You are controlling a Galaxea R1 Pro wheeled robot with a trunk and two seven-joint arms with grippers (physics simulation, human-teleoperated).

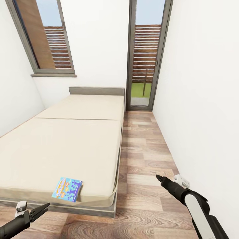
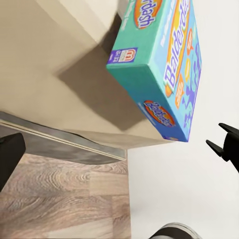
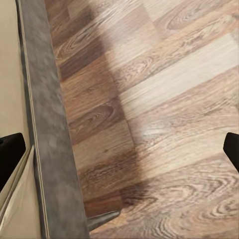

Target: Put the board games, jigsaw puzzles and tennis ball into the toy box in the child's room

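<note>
Head view: approach to the bed [image 1: 66, 146], one board game [image 1: 67, 189] awaiting pickup.
Board game, a teal box, lies at the mattress's near edge, right of centre, slightly overhanging. Left gripper [image 1: 39, 211] hangs just below and near it, jaws parted, empty; right gripper [image 1: 162, 179] sits over the floor [image 1: 146, 156], fingers apart, empty. Judged next: raise left gripper to the box, clear of the grey frame. Open floor lies right; the wall is close.

Matt cloth, printed card, grained wood

The mattress [image 1: 66, 142] was rendered matt cream; the board game [image 1: 67, 189] smooth printed card; the floor [image 1: 146, 159] grained planks.
</note>
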